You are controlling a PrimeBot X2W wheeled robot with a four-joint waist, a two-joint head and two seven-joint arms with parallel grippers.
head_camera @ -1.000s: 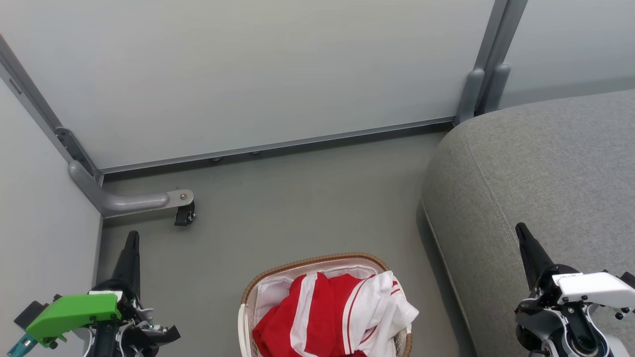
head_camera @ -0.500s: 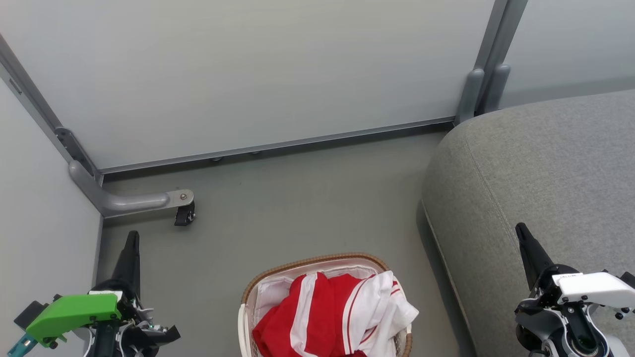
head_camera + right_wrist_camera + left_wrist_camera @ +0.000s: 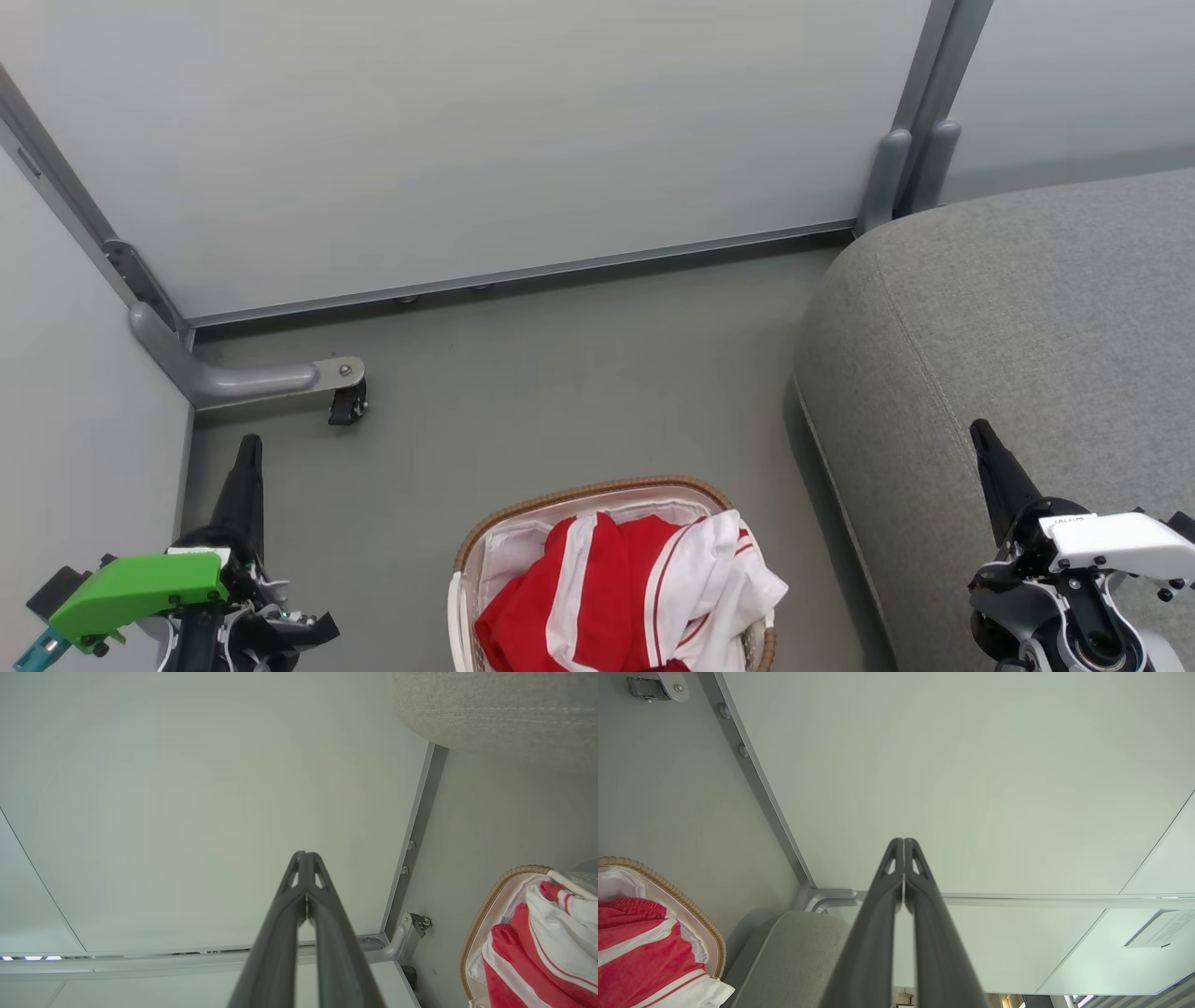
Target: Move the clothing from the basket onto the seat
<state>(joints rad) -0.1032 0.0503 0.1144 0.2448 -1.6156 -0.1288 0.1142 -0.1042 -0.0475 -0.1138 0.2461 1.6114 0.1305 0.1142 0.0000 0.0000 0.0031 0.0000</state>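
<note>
Down in the basket point(image 3: 597, 489) between your arms, the clothing point(image 3: 607, 597) sits heaped, white fabric spilling over the rim toward the seat point(image 3: 1027, 327). Your left claw point(image 3: 248, 448) and right claw point(image 3: 980, 435) are both pinched fully closed, holding nothing. Snag the liner point(image 3: 509, 551) too and you'd probably tip the basket. No readable writing; the wall notice point(image 3: 1155, 928) is too small.

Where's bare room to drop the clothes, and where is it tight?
The seat is bare over its whole visible top, from its rounded left edge to the right gripper. The floor between the basket, the partition and the seat is free too, bar a caster at left. Tight: the basket, heaped with clothing spilling over its right rim.
</note>
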